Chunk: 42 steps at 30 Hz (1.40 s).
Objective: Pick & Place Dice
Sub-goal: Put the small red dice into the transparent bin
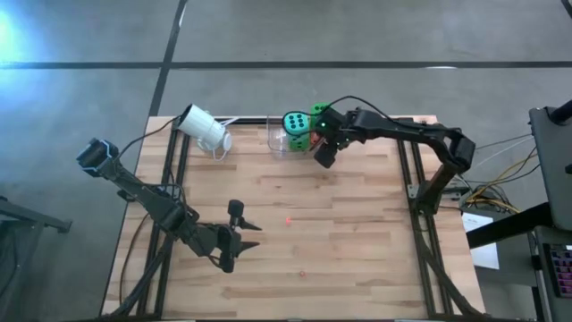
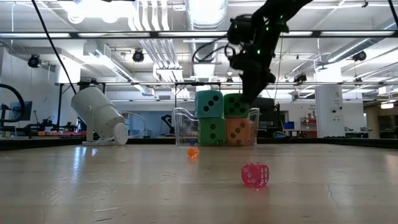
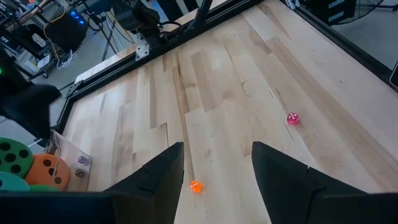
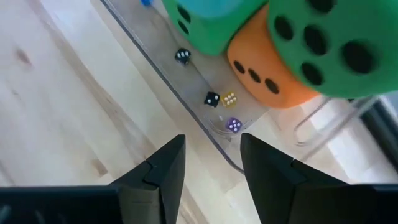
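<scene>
A clear box (image 2: 186,118) at the table's far middle holds the big soft dice: teal (image 2: 209,104) and green (image 2: 235,106) on top, resting on green (image 2: 211,131) and orange-red (image 2: 237,132) below. Several tiny dice (image 4: 212,99) lie on its floor. A tiny orange die (image 3: 196,186) and a tiny pink die (image 3: 292,117) rest on the bare tabletop. My right gripper (image 4: 211,168) is open and hovers just in front of the box's near right side (image 1: 323,152), holding nothing. My left gripper (image 3: 217,168) is open, high over the table's near left (image 1: 246,234), pointing toward the orange die.
A white cup (image 1: 206,131) lies on its side at the far left, next to the box. The wooden tabletop (image 1: 357,233) stretches between the two arms, with the orange die (image 1: 288,219) near its middle and the pink one (image 1: 302,274) nearer the front edge.
</scene>
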Tool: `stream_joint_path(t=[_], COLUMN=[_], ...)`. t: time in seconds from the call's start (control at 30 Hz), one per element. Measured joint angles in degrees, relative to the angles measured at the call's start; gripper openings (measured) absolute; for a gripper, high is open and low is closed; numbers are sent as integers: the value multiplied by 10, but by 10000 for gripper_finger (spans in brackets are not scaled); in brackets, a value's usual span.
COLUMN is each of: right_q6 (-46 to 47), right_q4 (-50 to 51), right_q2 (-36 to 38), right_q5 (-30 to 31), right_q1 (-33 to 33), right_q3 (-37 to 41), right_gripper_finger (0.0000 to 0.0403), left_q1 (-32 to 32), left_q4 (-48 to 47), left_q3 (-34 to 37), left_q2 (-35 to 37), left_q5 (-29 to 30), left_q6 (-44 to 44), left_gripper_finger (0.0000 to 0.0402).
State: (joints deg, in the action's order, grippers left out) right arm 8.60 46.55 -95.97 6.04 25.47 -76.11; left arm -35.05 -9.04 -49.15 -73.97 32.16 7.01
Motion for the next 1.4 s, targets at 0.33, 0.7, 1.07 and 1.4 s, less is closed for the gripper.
stream_joint_path(t=[0.33,0.7,1.07,1.4], right_q6=[5,46,74,114], right_q4=[-10,-142,-400,-412], right_q2=[111,135,133,133], right_q5=[24,92,97,168], right_q1=[-146,-361,-473,-532], right_q3=[23,122,235,248], right_gripper_finger=[139,140,132,128], left_q1=[21,59,59,59], left_q4=[3,7,7,23], left_q3=[7,19,19,19], left_q2=[0,0,0,0], left_q5=[0,-2,-2,-8], left_q6=[-47,-71,-73,-73], left_gripper_finger=[195,193,193,193])
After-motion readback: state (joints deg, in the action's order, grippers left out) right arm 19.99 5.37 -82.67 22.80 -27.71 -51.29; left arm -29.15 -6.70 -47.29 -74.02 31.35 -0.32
